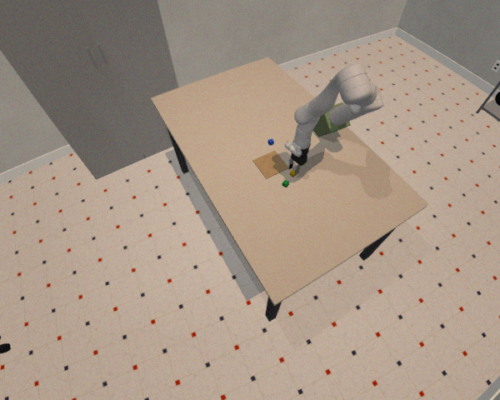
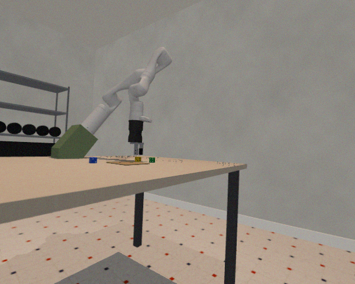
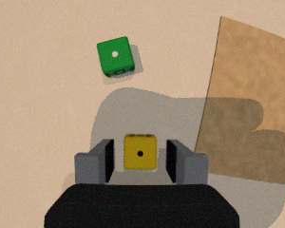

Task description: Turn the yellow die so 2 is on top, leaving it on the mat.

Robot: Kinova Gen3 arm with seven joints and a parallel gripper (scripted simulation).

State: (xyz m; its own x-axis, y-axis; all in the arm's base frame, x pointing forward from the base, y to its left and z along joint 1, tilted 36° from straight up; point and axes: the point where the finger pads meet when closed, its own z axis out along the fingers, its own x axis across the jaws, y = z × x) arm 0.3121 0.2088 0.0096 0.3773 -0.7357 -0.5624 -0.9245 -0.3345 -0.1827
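Observation:
The yellow die (image 3: 141, 152) lies on the bare table top with one pip up, beside the brown mat (image 3: 252, 110) and not on it. It also shows in the top view (image 1: 292, 172) and the exterior view (image 2: 138, 159). My gripper (image 3: 140, 154) is open and hangs just above the die, one finger on each side, with clear gaps to both. From the side the fingertips (image 2: 138, 150) stand a little above the die. The mat (image 1: 269, 163) lies flat.
A green die (image 3: 116, 56) with one pip up lies on the table close beyond the yellow one, also in the top view (image 1: 286, 183). A blue die (image 1: 270, 141) lies on the far side of the mat. The arm's green base (image 1: 331, 122) stands at the table edge.

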